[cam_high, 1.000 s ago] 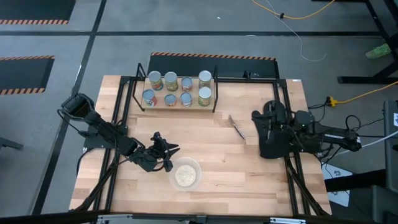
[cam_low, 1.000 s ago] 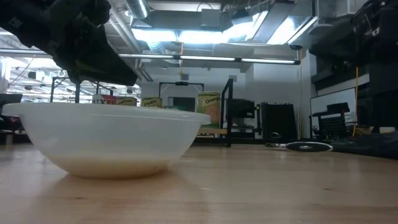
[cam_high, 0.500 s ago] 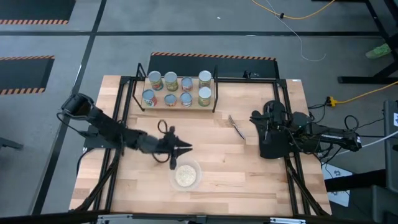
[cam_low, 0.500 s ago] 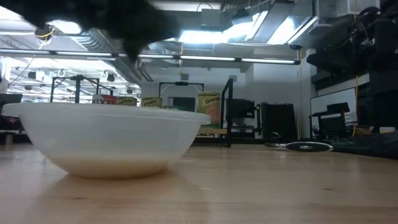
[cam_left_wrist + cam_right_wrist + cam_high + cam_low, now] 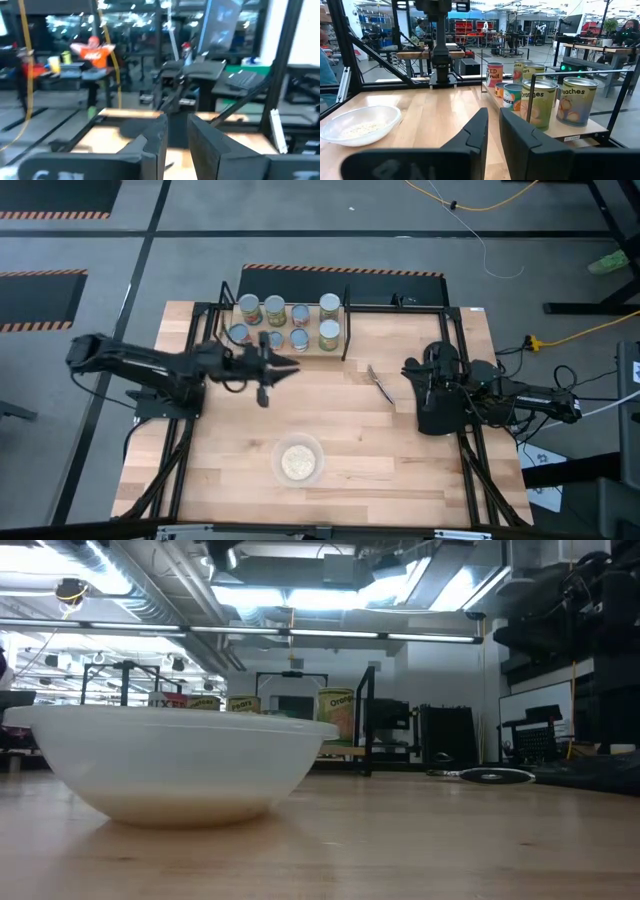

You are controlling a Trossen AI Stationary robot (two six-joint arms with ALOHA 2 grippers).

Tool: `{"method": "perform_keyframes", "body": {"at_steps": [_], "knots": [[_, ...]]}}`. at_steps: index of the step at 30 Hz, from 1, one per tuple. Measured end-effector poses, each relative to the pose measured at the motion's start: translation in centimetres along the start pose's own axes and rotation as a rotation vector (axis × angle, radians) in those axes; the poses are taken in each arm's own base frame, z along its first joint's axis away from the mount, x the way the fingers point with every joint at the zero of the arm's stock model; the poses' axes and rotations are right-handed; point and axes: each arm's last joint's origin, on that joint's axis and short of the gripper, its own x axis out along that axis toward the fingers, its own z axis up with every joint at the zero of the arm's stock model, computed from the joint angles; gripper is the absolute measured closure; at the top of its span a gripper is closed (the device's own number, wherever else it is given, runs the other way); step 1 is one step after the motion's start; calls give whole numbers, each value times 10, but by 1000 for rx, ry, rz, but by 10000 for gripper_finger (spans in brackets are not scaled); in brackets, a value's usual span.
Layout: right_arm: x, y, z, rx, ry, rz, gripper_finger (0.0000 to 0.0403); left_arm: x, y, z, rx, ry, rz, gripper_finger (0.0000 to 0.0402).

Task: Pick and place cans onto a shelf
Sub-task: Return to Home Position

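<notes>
Several cans (image 5: 300,315) stand upright in two rows on the shelf (image 5: 314,350), a low light-wood board on black posts at the table's far middle. They also show in the right wrist view (image 5: 540,102) and far off in the low view (image 5: 338,715). My left gripper (image 5: 290,366) is slightly open and empty. It hovers just in front of the shelf's near edge and points toward the table's right; its fingers show in the left wrist view (image 5: 176,125). My right gripper (image 5: 408,370) is slightly open and empty. It hovers at the table's right and points left (image 5: 492,117).
A clear round bowl of pale grain (image 5: 298,460) stands near the table's front middle; it fills the left of the low view (image 5: 170,760). A thin metal utensil (image 5: 380,384) lies between the shelf and my right gripper. Bare wood lies between the bowl and the shelf.
My left gripper has swung from beside the bowl toward the table's far edge. It has risen out of the low view and now hovers in front of the shelf. The bowl and the cans have stayed where they were.
</notes>
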Motion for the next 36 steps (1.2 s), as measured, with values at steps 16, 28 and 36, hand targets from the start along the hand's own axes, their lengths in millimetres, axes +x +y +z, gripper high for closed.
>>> {"method": "perform_keyframes", "body": {"at_steps": [16, 28, 36], "knots": [[0, 0, 0, 1, -1, 0, 350, -99, 9, 23, 87, 142, 52, 333], [0, 0, 0, 1, -1, 0, 350, -114, 11, -35, 95, 166, 48, 333], [0, 0, 0, 1, -1, 0, 350, -127, 14, -68, 84, 119, 51, 333]]}}
